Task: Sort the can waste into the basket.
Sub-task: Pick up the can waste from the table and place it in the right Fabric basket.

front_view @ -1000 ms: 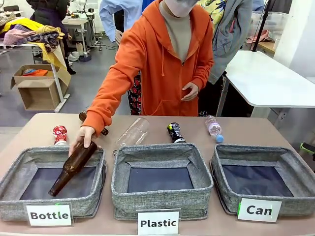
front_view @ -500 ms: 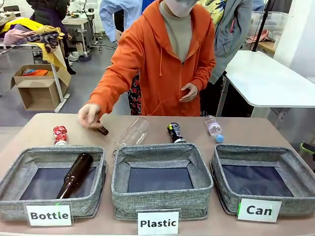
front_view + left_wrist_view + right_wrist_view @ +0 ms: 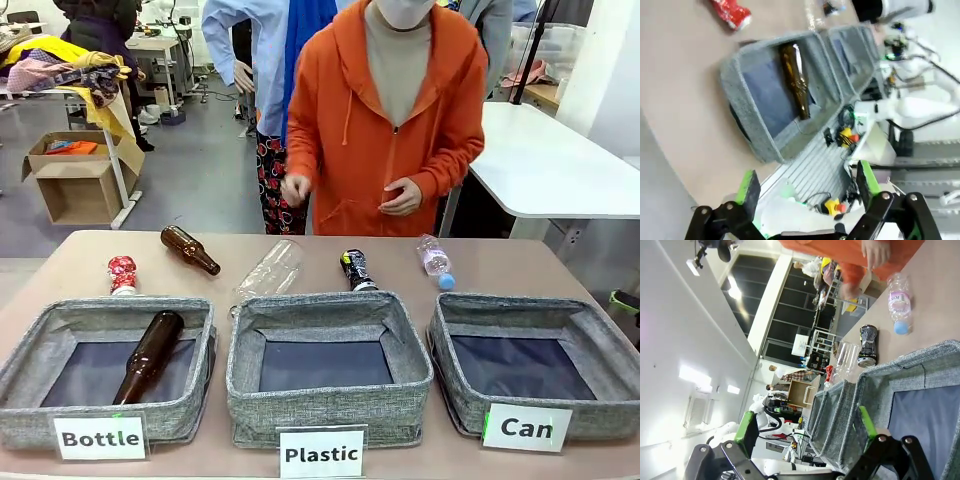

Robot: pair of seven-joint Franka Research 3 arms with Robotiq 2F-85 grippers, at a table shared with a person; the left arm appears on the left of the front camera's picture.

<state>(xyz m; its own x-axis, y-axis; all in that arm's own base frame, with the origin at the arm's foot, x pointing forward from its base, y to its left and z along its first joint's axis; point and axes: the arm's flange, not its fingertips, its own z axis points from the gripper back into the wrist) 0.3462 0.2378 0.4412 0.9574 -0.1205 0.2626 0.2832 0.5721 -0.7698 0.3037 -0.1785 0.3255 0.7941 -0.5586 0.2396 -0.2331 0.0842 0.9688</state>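
Observation:
The red can lies at the far left of the table, behind the Bottle basket. The black can lies behind the Plastic basket. At the right stands the grey Can basket, nothing inside it. In the left wrist view my left gripper is open and empty, off the table's near edge, with the red can far ahead. In the right wrist view my right gripper is open and empty, close to the Can basket, and the black can lies beyond its rim.
A brown bottle lies in the Bottle basket; another brown bottle lies on the table behind it. A clear bottle lies behind the Plastic basket and a small blue-capped bottle behind the Can basket. A person in orange stands at the far side.
The person dropped a brown bottle into the Bottle basket, touched the other bottle on the table, then drew both hands back to the body. Only the left gripper has moved.

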